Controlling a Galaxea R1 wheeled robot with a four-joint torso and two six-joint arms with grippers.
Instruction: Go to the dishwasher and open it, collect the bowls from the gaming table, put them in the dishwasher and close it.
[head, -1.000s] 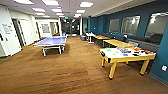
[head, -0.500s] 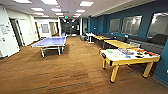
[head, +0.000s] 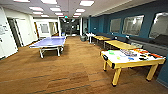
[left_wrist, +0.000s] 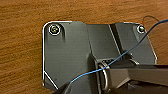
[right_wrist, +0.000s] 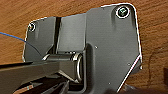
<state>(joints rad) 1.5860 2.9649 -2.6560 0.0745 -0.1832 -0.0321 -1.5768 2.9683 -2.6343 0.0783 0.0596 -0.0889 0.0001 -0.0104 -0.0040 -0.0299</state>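
The gaming bench (head: 130, 58) stands ahead of you on the right, on the wood floor (head: 62, 72), whitish top and yellow legs, with colourful game pieces spread over it. A green bowl (head: 111, 52) seems to sit near its far left corner, and a small blue shape (head: 131, 58) nearer the middle may be another; both are too blurred to be sure. A table-tennis table (head: 50, 42) stands well apart on the left, and plain yellow benches (head: 120, 44) line the wall beyond.

You cannot tell from either wrist view whether the jaws are released or clenched; both are mostly filled by a dark plate, with wood floor around its edges.

Risks, as I judge them: the bench's near corner juts toward your path, so cutting in too tightly could clip it. Mistaking game pieces for bowls is likely at this range.
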